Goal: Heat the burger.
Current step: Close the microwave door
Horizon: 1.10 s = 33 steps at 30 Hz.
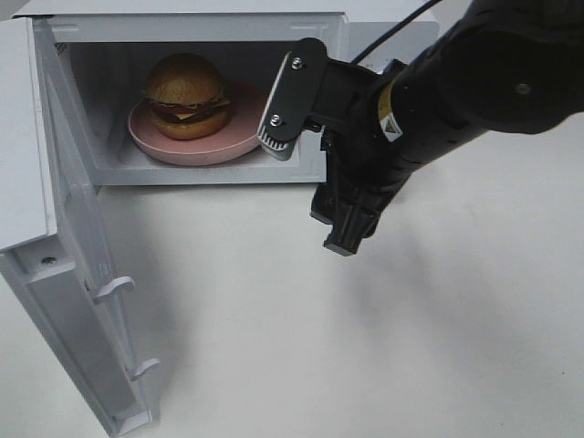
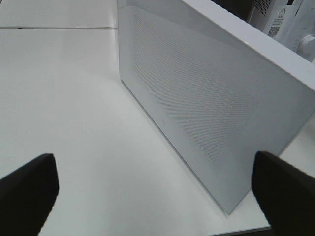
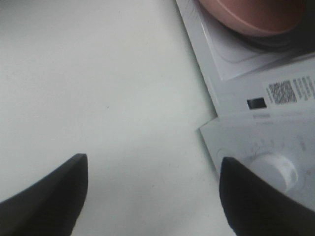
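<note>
Exterior high view: the right hand [image 1: 308,192] hangs empty, jaws apart, just outside the open white box microwave [image 1: 182,27]. Deeper in the cavity, clear of that hand, the round golden-bun burger [image 1: 187,91] sits on a pink round plate [image 1: 233,148]. The left hand [image 2: 155,196], spread and empty, faces what looks like the swung-open white door [image 2: 197,98]. Loading seems done; shutting the door and turning the white dial [image 3: 270,169] remain.
</note>
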Each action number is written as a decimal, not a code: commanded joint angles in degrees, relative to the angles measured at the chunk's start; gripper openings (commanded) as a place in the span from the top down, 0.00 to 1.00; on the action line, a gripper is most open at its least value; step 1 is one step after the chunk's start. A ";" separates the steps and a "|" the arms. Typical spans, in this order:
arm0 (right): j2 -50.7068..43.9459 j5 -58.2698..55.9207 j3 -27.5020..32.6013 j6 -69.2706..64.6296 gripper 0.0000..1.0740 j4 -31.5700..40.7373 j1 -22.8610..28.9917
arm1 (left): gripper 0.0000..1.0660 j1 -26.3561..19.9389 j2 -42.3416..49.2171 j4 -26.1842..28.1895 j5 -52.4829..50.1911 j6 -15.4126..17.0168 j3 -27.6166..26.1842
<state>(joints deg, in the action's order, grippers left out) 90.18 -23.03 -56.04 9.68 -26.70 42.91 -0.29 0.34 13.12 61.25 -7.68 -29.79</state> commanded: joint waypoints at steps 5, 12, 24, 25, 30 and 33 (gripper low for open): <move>-8.42 -6.59 6.93 -7.05 0.34 0.34 -0.11 | 0.06 0.23 1.03 0.11 0.40 0.06 0.11; -16.21 -11.86 11.46 -9.68 0.34 2.69 -0.11 | 0.06 0.23 1.03 0.11 0.40 0.06 0.11; -32.14 -27.39 14.73 -10.20 0.34 10.37 -0.11 | 0.06 0.23 1.03 0.11 0.40 0.06 0.11; -32.14 -27.39 14.73 -10.20 0.34 10.37 -0.11 | 0.06 0.23 1.03 0.11 0.40 0.06 0.11; -36.61 -31.80 14.73 -12.09 0.34 10.43 -0.11 | 0.06 0.23 1.03 0.11 0.40 0.06 0.11; -39.42 -34.26 14.73 -12.49 0.34 10.43 -0.11 | 0.06 0.23 1.03 0.11 0.40 0.06 0.11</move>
<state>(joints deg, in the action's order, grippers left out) 51.39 -56.21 -41.77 -2.01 -16.56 42.91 -0.29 0.34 13.12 61.31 -7.68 -29.79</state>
